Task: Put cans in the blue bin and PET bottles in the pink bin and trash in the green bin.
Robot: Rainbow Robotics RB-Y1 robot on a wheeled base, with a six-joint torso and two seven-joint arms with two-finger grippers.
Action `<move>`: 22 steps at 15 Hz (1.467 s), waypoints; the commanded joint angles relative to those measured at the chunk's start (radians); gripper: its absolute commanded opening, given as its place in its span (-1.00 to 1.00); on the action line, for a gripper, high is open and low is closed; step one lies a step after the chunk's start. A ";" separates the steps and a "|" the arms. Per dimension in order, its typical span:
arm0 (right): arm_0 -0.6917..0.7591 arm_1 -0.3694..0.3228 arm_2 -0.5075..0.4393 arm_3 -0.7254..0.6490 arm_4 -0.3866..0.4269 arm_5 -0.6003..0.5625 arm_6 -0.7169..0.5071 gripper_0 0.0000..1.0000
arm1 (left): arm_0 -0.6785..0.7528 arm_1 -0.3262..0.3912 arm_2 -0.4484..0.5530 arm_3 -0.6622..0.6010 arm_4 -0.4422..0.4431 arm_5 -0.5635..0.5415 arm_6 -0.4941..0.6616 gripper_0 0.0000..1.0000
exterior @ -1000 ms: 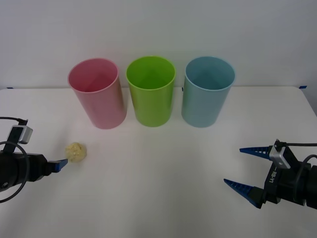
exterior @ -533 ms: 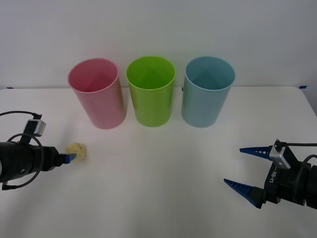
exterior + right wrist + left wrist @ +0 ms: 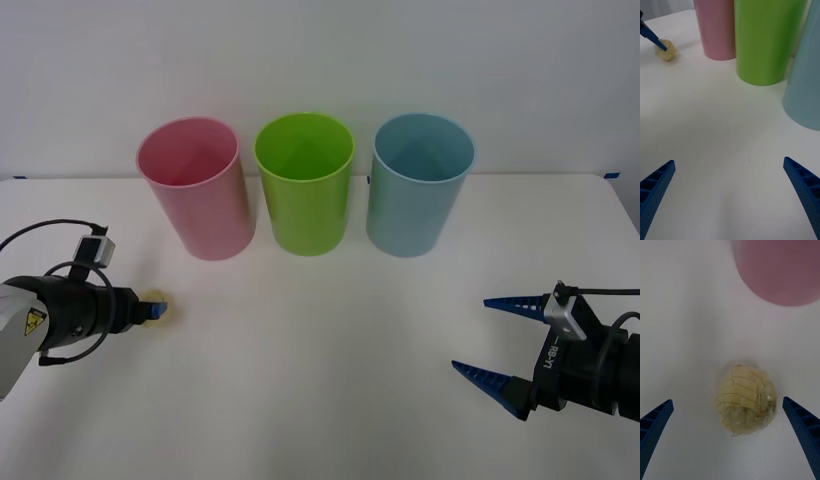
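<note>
Left gripper [image 3: 157,309] low over the table [image 3: 330,350] near its left edge, fingers spread wide; the trash [image 3: 746,404] sits on the table between them, not touched; pink bin [image 3: 196,187], green bin [image 3: 304,182], blue bin [image 3: 419,183] upright in a row along the back edge, pink nearest the trash; right gripper [image 3: 484,336] hovers near the front right corner, fingers wide apart, nothing held, well apart from the bins.
</note>
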 commanded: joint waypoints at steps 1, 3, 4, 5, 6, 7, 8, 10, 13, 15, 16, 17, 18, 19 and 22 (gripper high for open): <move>0.000 0.000 0.000 0.000 0.000 0.000 0.000 1.00 | -0.001 -0.002 -0.013 0.008 -0.008 -0.001 -0.002 1.00; 0.000 0.000 0.000 0.000 0.000 0.000 0.000 1.00 | -0.003 -0.014 -0.013 0.020 -0.009 -0.001 -0.002 1.00; 0.000 0.000 0.000 0.000 0.000 0.000 0.000 1.00 | -0.012 -0.026 -0.013 0.034 -0.014 -0.001 -0.003 0.98; 0.000 0.000 0.000 0.000 0.000 0.000 0.000 1.00 | -0.020 -0.035 -0.013 0.045 -0.018 -0.001 -0.005 0.96; 0.000 0.000 0.000 0.000 0.000 0.000 0.000 1.00 | -0.024 -0.041 -0.013 0.054 -0.023 -0.001 -0.006 0.95; 0.000 0.000 0.000 0.000 0.000 0.000 0.000 1.00 | -0.035 -0.055 -0.013 0.071 -0.034 -0.001 -0.009 0.91; 0.000 0.000 0.000 0.000 0.000 0.000 0.000 1.00 | -0.041 -0.064 -0.013 0.081 -0.038 -0.001 -0.011 0.88; 0.000 0.000 0.000 0.000 0.000 0.000 0.000 1.00 | -0.058 -0.071 -0.022 0.104 -0.048 0.001 -0.015 0.83; 0.000 0.000 0.000 0.000 0.000 0.000 0.000 1.00 | -0.077 -0.071 -0.039 0.132 -0.055 0.010 -0.015 0.79; 0.000 0.000 0.000 0.000 0.000 0.000 0.000 1.00 | -0.084 -0.072 -0.046 0.144 -0.058 0.012 -0.017 0.79; 0.000 0.000 0.000 0.000 0.000 0.000 0.000 1.00 | -0.090 -0.072 -0.056 0.152 -0.061 0.022 -0.017 0.79; 0.000 0.000 0.000 0.000 0.000 0.000 0.000 1.00 | -0.092 -0.072 -0.057 0.161 -0.061 0.025 -0.017 0.79; 0.000 0.000 0.000 0.000 0.000 0.000 0.000 1.00 | -0.095 -0.072 -0.062 0.166 -0.061 0.027 -0.017 0.79; 0.000 0.000 0.000 0.000 0.000 0.000 0.000 1.00 | -0.095 -0.072 -0.063 0.166 -0.063 0.027 -0.017 0.79; 0.000 0.000 0.000 0.000 0.000 0.000 0.000 1.00 | -0.095 -0.071 -0.069 0.166 -0.065 0.027 -0.019 -0.75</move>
